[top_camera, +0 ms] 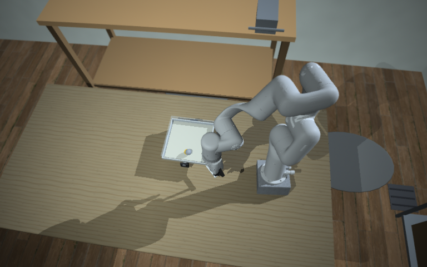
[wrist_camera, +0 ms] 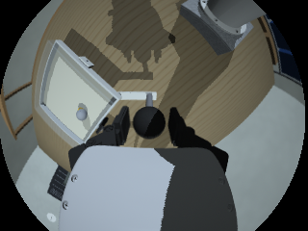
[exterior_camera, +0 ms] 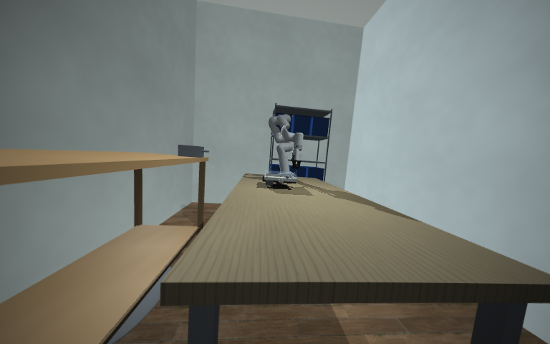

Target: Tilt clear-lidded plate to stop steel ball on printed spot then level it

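The plate (top_camera: pixel 167 143) sits on the wooden surface (top_camera: pixel 78 157), on a small dark stand. The steel ball (top_camera: pixel 188 151) rests inside it near one edge, right on the yellow spot (top_camera: pixel 185 150). The gripper (wrist_camera: pixel 150 130) hangs just past the plate's corner, above a black knob (wrist_camera: pixel 149 121) on a short white bar. Its fingers are apart on each side of the knob, gripping nothing.
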